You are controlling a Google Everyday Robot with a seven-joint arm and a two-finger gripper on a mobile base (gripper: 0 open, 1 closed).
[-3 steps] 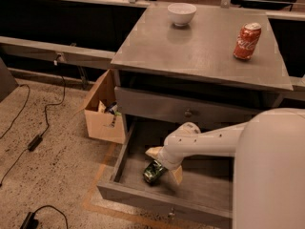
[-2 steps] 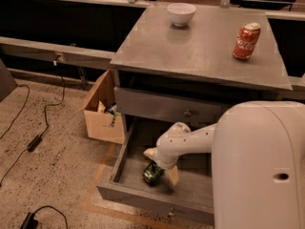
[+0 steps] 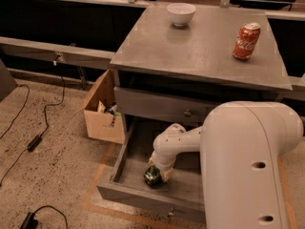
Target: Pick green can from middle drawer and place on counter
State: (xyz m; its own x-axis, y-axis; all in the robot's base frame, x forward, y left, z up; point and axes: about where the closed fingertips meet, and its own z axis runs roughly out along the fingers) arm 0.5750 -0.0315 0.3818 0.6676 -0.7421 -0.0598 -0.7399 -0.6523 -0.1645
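The green can lies on its side on the floor of the open middle drawer, near its front left. My gripper reaches down into the drawer and sits right against the can, on its right side. The white arm fills the lower right of the view and hides the drawer's right half. The grey counter is the top of the cabinet above the drawer.
A red Coca-Cola can stands at the counter's right and a white bowl at its back. The closed drawer front with a knob is above the open drawer. A cardboard box stands left of the cabinet. Cables lie on the floor.
The arm's large link has swung further left and covers more of the drawer. The gripper stays at the green can, which has not visibly moved.
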